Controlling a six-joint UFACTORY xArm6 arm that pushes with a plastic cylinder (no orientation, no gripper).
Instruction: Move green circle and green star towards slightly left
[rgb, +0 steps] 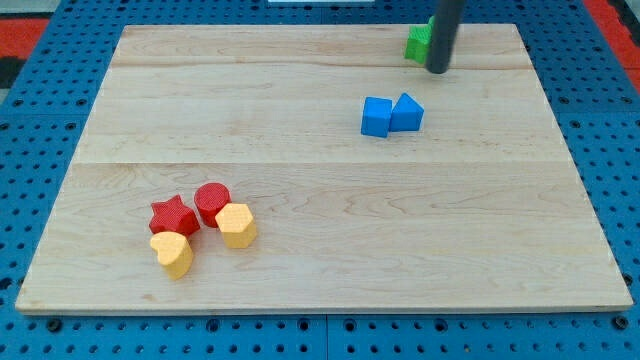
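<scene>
Nearest on the surface (320, 200), well down-left of the blue pair, sat a tight bunch: yellow heart (174, 254), yellow hexagon (237, 224), red star (173, 214), red circle (212, 200). The blue cube (376, 116) and its blue neighbour (407, 112) were touching. Just up-right of them, my tip (438, 70) sat against the right side of the green blocks (417, 43), probably so they'd shove left. The rod hid most of them, so I couldn't split circle from star. No hand here, just a rod.

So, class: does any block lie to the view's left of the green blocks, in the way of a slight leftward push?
Nothing visible does. My tip partly hides the green blocks; the board left of them is bare. The blue pair sits lower.
</scene>
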